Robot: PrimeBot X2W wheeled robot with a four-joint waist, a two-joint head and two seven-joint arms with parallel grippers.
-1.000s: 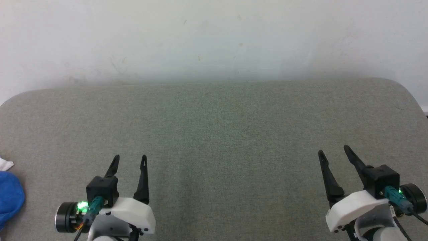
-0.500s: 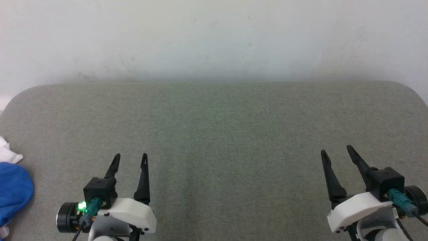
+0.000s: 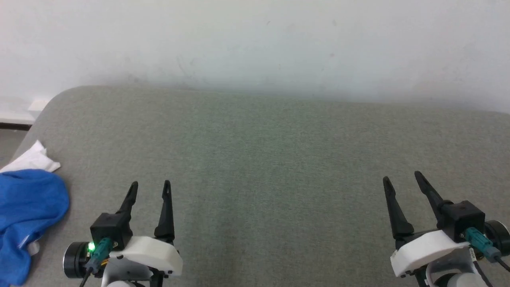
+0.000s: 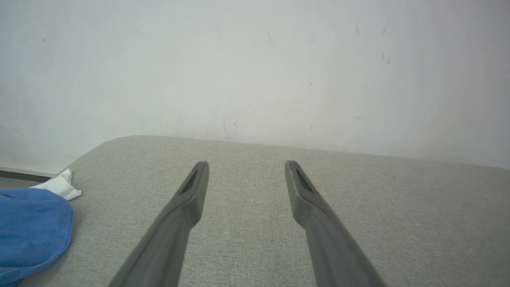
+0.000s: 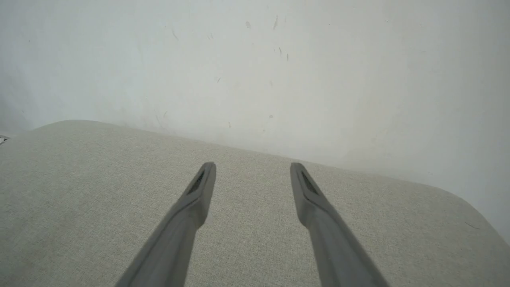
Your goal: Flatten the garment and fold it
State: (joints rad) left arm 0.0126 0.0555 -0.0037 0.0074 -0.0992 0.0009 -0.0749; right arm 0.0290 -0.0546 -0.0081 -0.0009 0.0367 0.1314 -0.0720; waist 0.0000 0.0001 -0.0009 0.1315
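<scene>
The garment (image 3: 28, 215) is a crumpled royal-blue heap with a white corner poking out at its far side, lying at the left edge of the grey padded surface (image 3: 271, 159). In the left wrist view the garment (image 4: 32, 231) sits at the lower left. My left gripper (image 3: 150, 185) hovers open over the surface, to the right of the garment and apart from it; its fingers (image 4: 187, 199) hold nothing. My right gripper (image 3: 401, 176) stands open over the surface's right part, well away from the garment, with bare cloth between its fingers (image 5: 199, 195).
A white wall (image 3: 255, 40) rises right behind the padded surface. The surface's rounded far-left corner (image 3: 59, 93) borders a strip of floor and skirting (image 3: 16, 119). In the right wrist view its rounded right corner (image 5: 470, 207) curves down.
The head view has swung left, so more of the garment and the surface's left corner now show. Both grippers stay open and keep their stance over the surface.
</scene>
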